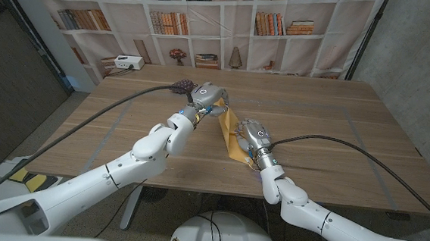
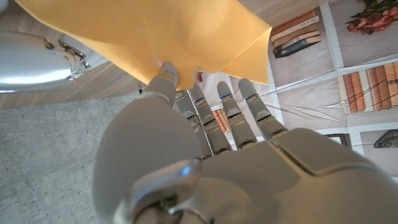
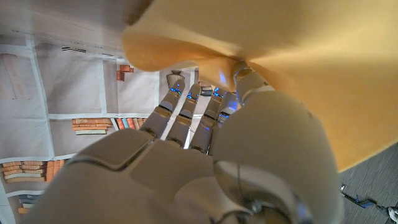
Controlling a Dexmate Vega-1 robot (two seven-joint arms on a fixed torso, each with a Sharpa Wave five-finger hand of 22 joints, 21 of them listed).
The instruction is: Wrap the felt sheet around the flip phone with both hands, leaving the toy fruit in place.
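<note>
1. Both hands meet near the middle of the table (image 1: pixel 336 121), each gripping the yellow felt (image 1: pixel 228 130) that stretches between them.
2. Left hand (image 1: pixel 205 97) sits at the felt's far end; in the left wrist view the left hand (image 2: pixel 205 168) pinches the felt (image 2: pixel 161 31) by its edge between thumb and fingers (image 2: pixel 165 78), and the sheet hangs spread above them.
3. Right hand (image 1: pixel 252 134) holds the near end; in the right wrist view the right hand (image 3: pixel 205 155) has the felt (image 3: pixel 298 68) bunched over its thumb and fingers (image 3: pixel 249 81), with a fold curling across the fingertips.
4. Felt runs as a narrow band from the left hand down to the right hand, its near end stopping well short of the table's front edge.
5. Phone: it cannot be made out, so whether it lies under or inside the felt cannot be told.
6. Toy fruit (image 1: pixel 182 86), a dark purple cluster, lies on the table just beside the left hand, on its far left side, apart from the felt.
7. Bookshelf backdrop (image 1: pixel 207 21) stands behind the table, and a white box (image 1: pixel 128 62) sits at the far left corner.
</note>
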